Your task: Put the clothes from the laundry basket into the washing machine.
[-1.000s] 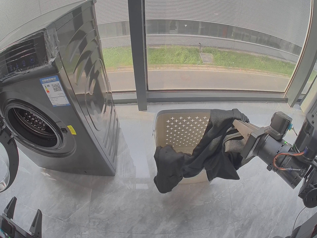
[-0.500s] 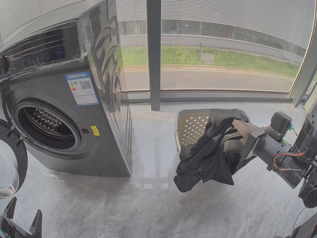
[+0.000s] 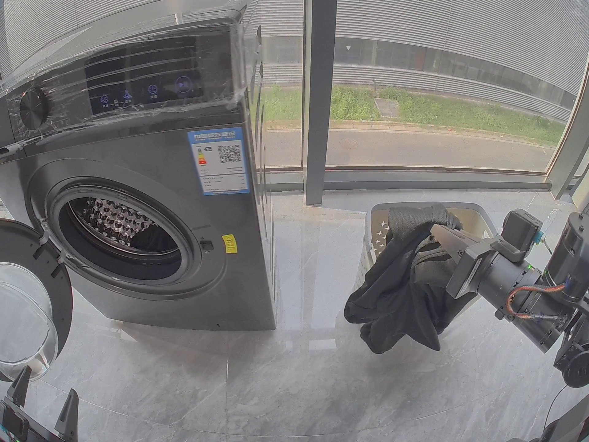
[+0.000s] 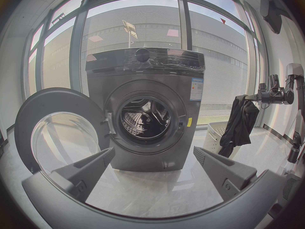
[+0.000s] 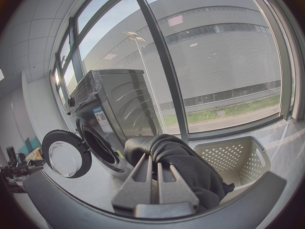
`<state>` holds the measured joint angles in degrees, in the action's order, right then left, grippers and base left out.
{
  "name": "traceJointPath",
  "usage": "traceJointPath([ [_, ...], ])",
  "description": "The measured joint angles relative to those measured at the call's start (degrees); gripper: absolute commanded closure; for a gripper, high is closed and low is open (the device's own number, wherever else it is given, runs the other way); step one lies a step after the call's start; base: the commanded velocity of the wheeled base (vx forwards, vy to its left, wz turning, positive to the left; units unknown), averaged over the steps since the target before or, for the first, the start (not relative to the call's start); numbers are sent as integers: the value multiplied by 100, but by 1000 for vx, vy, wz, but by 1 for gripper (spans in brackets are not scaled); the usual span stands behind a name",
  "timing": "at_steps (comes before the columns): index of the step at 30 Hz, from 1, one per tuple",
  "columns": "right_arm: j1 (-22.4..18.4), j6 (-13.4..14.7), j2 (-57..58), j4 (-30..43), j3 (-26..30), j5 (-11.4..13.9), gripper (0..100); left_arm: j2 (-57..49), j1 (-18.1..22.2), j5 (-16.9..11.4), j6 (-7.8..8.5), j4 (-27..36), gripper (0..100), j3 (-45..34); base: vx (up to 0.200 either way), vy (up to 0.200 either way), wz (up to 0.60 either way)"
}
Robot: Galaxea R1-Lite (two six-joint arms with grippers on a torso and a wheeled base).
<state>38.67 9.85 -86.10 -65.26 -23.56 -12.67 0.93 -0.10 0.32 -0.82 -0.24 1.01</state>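
Observation:
A grey washing machine [image 3: 153, 155] stands on the left with its round door [image 3: 27, 308] swung open and its drum [image 3: 123, 228] dark inside. My right gripper [image 3: 438, 236] is shut on a black garment [image 3: 399, 290], which hangs in front of the beige laundry basket [image 3: 472, 216]. The right wrist view shows that gripper [image 5: 154, 163] clamped on the black garment [image 5: 178, 159] above the basket [image 5: 235, 159]. My left gripper [image 3: 43, 394] stands open at the bottom left, low by the door. In the left wrist view its fingers [image 4: 222, 172] are spread, facing the machine [image 4: 146, 112].
A large window [image 3: 429, 93] with a dark vertical frame post [image 3: 319, 87] runs behind the machine and basket. Glossy grey floor tiles [image 3: 276, 376] stretch between the machine and the basket.
The head camera has moved left with my whole body, so machine and basket have slid right in the picture. The garment's hanging end has swung in closer under my right gripper.

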Motion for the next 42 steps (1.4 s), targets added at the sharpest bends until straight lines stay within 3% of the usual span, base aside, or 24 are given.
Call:
traceJointPath([
  [5, 16, 0, -4, 1, 9, 6, 100, 0, 0, 1, 2, 2, 0, 0, 0, 0, 0],
  [11, 20, -2, -11, 9, 28, 11, 100, 0, 2, 1, 4, 0, 0, 0, -200, 0, 0],
  [23, 16, 7, -13, 9, 45, 20, 100, 0, 0, 0, 6, 2, 0, 0, 0, 0, 0],
  [42, 24, 7, -13, 6, 89, 20, 100, 0, 0, 1, -2, 2, 0, 0, 0, 200, 0],
])
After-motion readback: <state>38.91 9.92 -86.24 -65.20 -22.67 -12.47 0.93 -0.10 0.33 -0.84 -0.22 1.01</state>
